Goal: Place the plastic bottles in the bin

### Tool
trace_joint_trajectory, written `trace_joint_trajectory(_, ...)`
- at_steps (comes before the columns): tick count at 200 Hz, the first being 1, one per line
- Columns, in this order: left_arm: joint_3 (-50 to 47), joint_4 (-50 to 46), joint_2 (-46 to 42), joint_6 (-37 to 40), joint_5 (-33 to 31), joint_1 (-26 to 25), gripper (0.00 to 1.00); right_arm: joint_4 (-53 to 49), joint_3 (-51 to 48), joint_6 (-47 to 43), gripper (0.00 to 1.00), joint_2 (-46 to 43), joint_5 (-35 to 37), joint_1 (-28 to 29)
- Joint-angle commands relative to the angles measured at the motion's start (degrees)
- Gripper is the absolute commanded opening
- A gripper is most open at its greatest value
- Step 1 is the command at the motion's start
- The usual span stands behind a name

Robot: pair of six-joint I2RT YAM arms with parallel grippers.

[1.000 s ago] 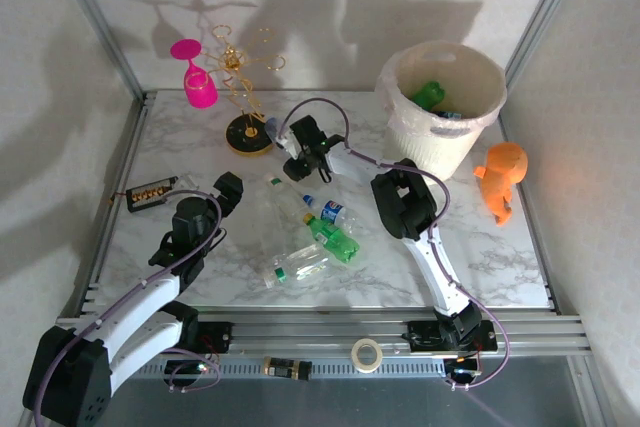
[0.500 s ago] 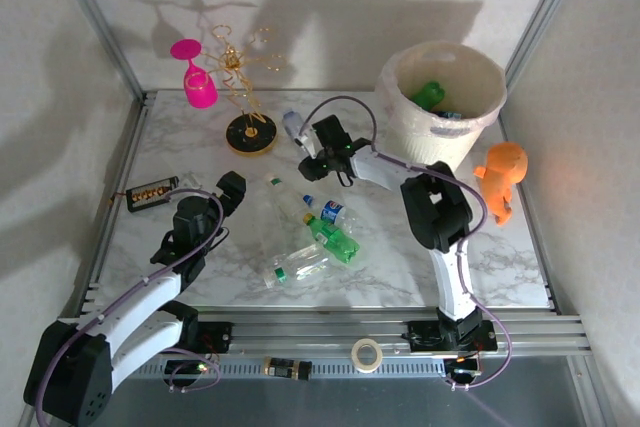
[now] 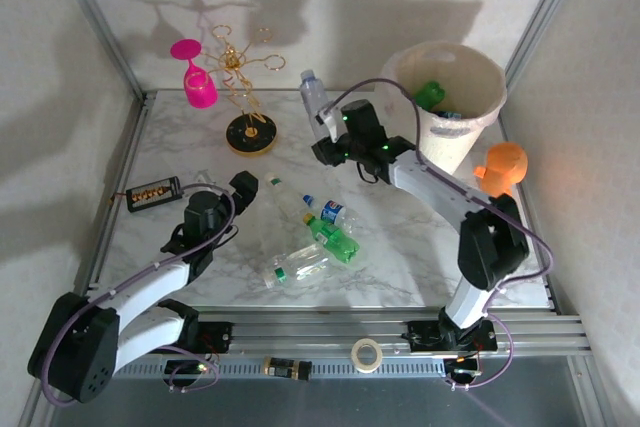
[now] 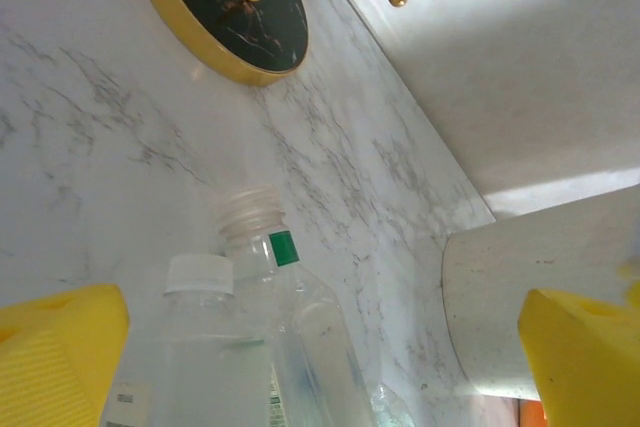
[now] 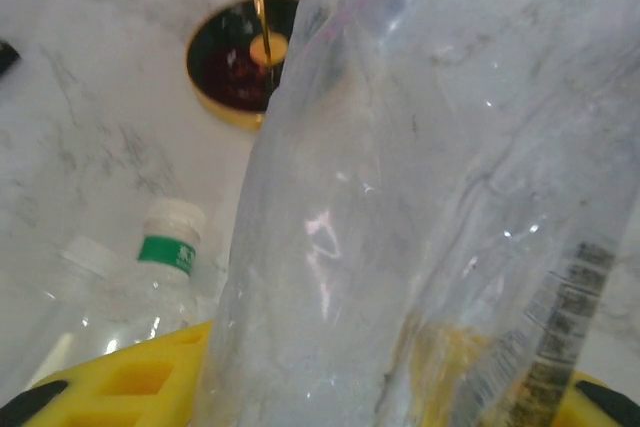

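Right gripper (image 3: 330, 134) clamped on clear bottle (image 3: 314, 97), cap up, held off table (image 3: 180, 147), at 9 o'clock from bin (image 3: 445, 152) (green bottle (image 3: 430, 94) already inside). Left gripper (image 3: 243, 187) spread wide, nothing between fingers, low over table. Loose bottles (image 3: 318, 237) lie mid-table, 4 o'clock from left gripper.
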Motion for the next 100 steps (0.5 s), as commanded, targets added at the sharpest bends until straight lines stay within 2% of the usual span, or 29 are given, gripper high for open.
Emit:
trace_joint_trajectory(1,3.3,3.1,1.7,1.8,1.0,-1.9,1.00,-0.6,-0.4,1.5,0.36,-5.7,0.3,-1.4)
trace_joint_trajectory(48,8.4,2.1,6.3,6.3,-0.4,-6.2,1.00,-4.1,1.8,4.6,0.35,-14.7,-2.4,-7.0)
trace_joint_trajectory(100,12.8,0.5,9.2,10.1,-2.3,-9.8,1.00,-6.2,0.8,7.7,0.35,-21.3,-2.8,-16.7)
